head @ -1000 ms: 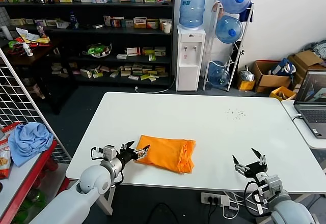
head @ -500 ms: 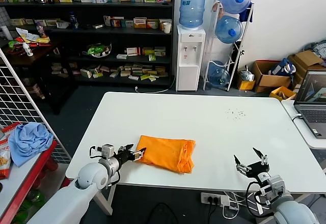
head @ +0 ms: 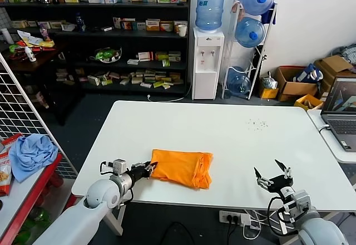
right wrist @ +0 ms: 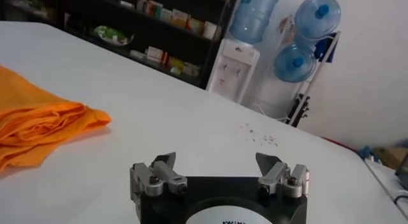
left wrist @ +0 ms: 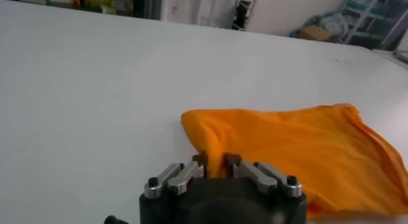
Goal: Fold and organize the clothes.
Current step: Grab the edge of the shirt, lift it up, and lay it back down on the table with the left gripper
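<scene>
- Left fingers (left wrist: 215,160) pinch my orange T-shirt's (head: 181,167) nine o'clock corner.
- Right fingers (head: 272,176) rest spread at the desk's (head: 233,131) five o'clock edge.
- T-shirt lies folded, near the six o'clock edge.

Your left tool (head: 148,168) sits low at the near left of the tabletop (head: 233,133), arm reaching in from the corner, fingers pinched closed on the T-shirt (head: 181,168) edge. Your right tool (head: 272,176) rests near the front right, fingers spread wide.
</scene>
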